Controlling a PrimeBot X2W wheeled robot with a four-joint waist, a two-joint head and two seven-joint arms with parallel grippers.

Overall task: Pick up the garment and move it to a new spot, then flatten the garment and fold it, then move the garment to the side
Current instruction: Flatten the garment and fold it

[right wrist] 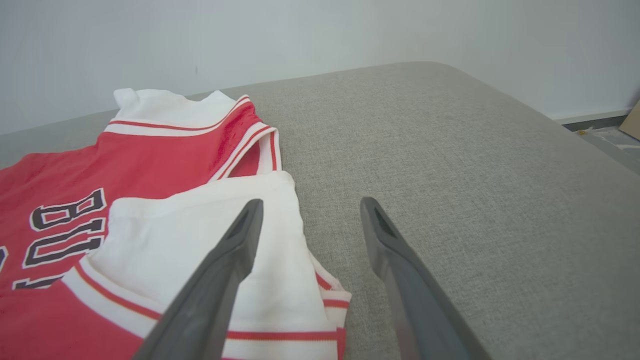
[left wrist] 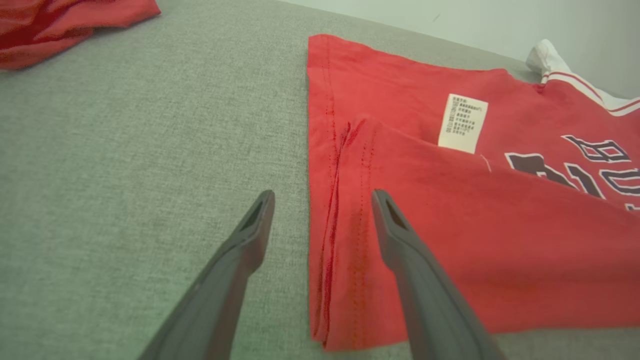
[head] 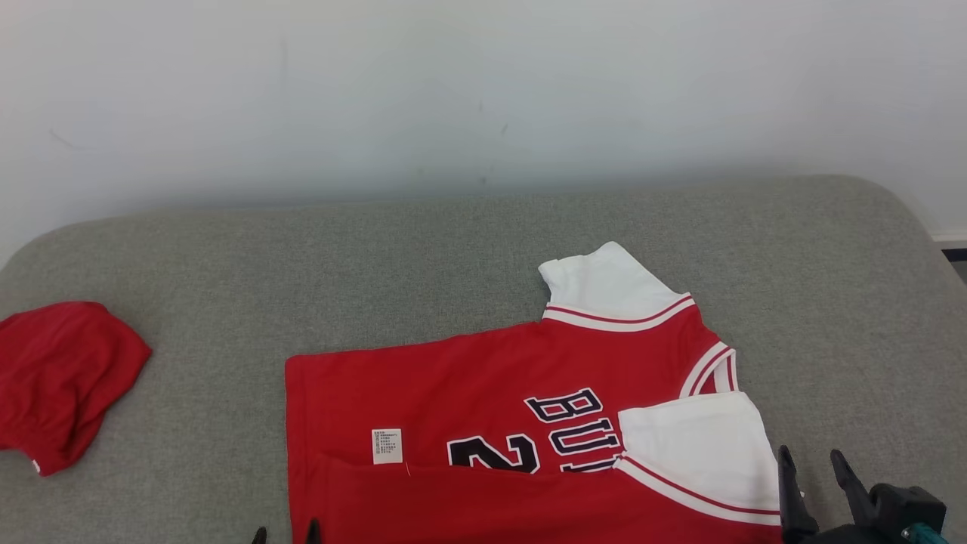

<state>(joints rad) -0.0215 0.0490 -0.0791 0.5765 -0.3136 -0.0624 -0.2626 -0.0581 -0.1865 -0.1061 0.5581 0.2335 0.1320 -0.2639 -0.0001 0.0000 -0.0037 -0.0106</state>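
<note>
The jersey lay on the near middle-to-right part of a grey fabric cushion, its hem to the left and its collar end to the right. It was red with white sleeves trimmed in red stripes. One sleeve stuck out on the far side, and the other was folded in over the chest. The near long edge was turned up over the body, covering the lower part of dark, white-edged lettering, of which "BU" and a "2" showed. A small white care label sat just above that fold, near the hem.

The left end effector was spread, its fingers straddling the stitched hem edge: one over the red cloth and one over bare cushion. In the head view its tips just showed at the bottom edge. The right end effector was also spread at the near right corner of the jersey, with one finger above the folded white sleeve and the other above grey fabric. Neither pinched anything.

A second crumpled red cloth lay well apart at the far left edge of the cushion. A pale, scuffed wall rose behind it.
</note>
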